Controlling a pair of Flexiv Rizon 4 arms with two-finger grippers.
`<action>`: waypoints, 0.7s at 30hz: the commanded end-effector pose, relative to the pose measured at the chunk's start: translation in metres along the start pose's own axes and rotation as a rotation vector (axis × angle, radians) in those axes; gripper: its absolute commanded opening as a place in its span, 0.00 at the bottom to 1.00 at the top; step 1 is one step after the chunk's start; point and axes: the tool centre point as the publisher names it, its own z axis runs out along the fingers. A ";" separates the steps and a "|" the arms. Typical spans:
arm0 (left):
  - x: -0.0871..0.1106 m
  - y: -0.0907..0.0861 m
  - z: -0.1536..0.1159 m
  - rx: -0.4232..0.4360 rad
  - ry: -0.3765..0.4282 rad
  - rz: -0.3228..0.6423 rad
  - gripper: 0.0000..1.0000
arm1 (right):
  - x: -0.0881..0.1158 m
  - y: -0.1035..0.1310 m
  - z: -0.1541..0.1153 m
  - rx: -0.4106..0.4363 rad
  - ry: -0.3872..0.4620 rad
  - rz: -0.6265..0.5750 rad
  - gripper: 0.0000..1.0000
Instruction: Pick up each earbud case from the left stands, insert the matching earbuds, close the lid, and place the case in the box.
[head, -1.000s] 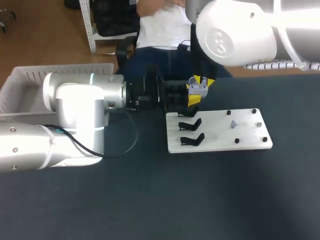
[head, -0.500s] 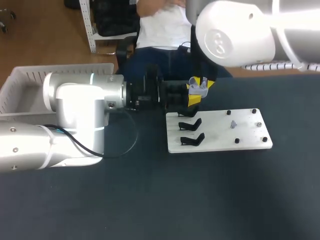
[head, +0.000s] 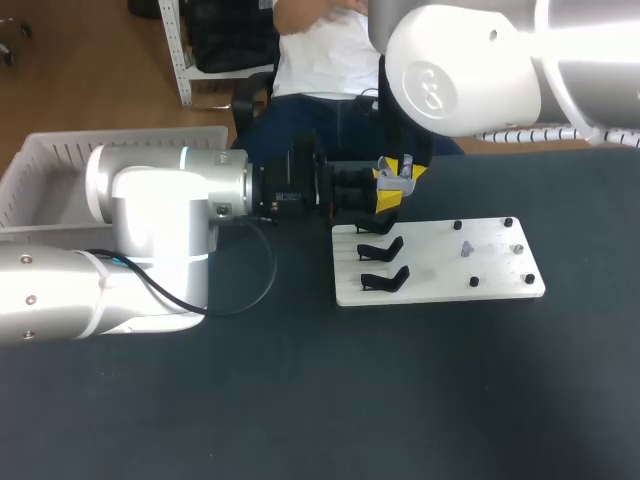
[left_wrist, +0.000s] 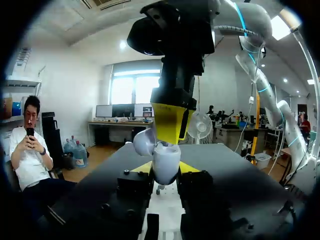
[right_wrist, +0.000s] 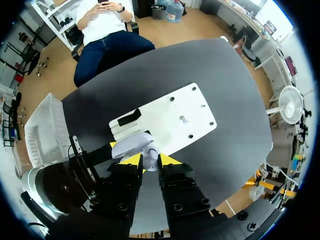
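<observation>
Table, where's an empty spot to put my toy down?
Bare table lies between the white board and the near edge, and right of the board. It is crowded at the board's far left corner, where the left gripper and right gripper meet at the earbud case.

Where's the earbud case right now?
In the head view the case sits in the left gripper, off the table, near the board's far left corner, with the right gripper directly above it.
</observation>
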 end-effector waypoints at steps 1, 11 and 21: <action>0.000 0.000 0.000 -0.004 -0.005 0.003 0.00 | 0.001 0.002 0.000 0.004 -0.002 -0.008 0.21; 0.000 0.000 0.000 -0.004 -0.005 0.003 0.00 | 0.007 -0.001 -0.012 -0.029 -0.006 -0.030 0.33; 0.000 0.000 0.000 -0.004 -0.005 0.003 0.00 | 0.033 -0.035 -0.045 -0.277 -0.072 -0.280 0.46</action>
